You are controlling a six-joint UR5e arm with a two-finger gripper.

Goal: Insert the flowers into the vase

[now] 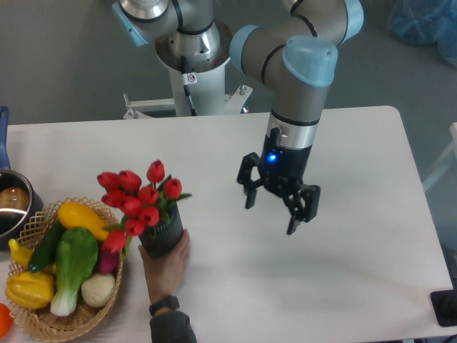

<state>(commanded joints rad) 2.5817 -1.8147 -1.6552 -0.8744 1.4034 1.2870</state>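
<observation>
The flowers (138, 199) are standing in the vase (162, 234), their red heads fanned out above its rim and leaning a little toward the basket (43, 320). The vase is held above the white table (343, 286), just beside the basket's right edge, and a person's hand (167, 266) with a dark watch at the wrist reaches in from the near edge and cups the vase from below. The gripper (279, 206) hangs above the table well to the right of the vase, its two black fingers spread wide apart and holding nothing, a small blue light glowing on its body. The arm (303, 86) rises from it toward the grey base at the back of the table. In the basket lie toy vegetables (68, 266), green, yellow and white. At the far left edge, part of a steel pot (13, 204) with a blue handle shows.
</observation>
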